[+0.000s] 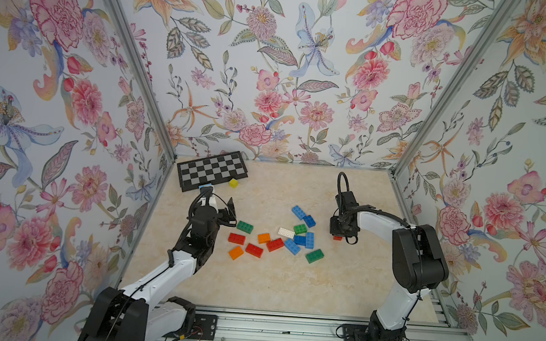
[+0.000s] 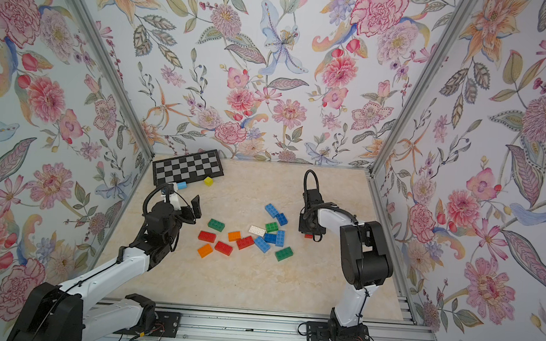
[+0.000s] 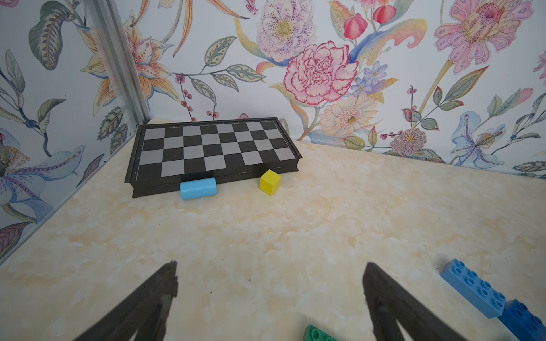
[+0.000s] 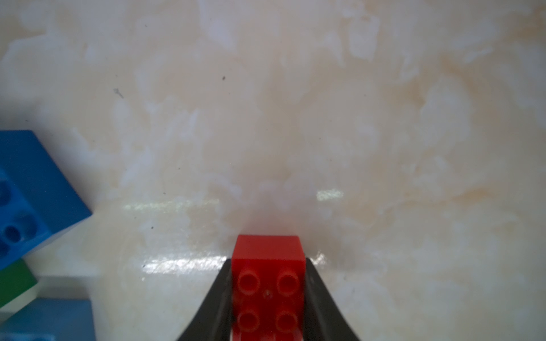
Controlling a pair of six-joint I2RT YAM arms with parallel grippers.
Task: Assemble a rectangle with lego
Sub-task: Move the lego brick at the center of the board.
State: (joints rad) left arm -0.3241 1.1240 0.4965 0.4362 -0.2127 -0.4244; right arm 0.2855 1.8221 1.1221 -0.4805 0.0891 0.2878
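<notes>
Several lego bricks lie loose mid-table in both top views: a green one (image 1: pixel 244 227), red ones (image 1: pixel 236 238) (image 1: pixel 254 250), orange ones (image 1: pixel 236 252), a white one (image 1: pixel 286 232) and a blue cluster (image 1: pixel 299 239). My left gripper (image 1: pixel 221 212) (image 3: pixel 270 271) hovers open and empty just left of the green brick, whose corner (image 3: pixel 317 333) shows between the fingers. To the right of the pile, my right gripper (image 1: pixel 337 236) (image 4: pixel 268 261) points down, shut on a red brick (image 4: pixel 268 283) held studs up just above the table.
A folded chessboard (image 1: pixel 212 170) lies at the back left corner, with a yellow cube (image 1: pixel 233 183) and a light blue cylinder (image 3: pixel 198 189) by its front edge. Floral walls close in three sides. Blue bricks (image 4: pixel 26 189) lie close beside the right gripper.
</notes>
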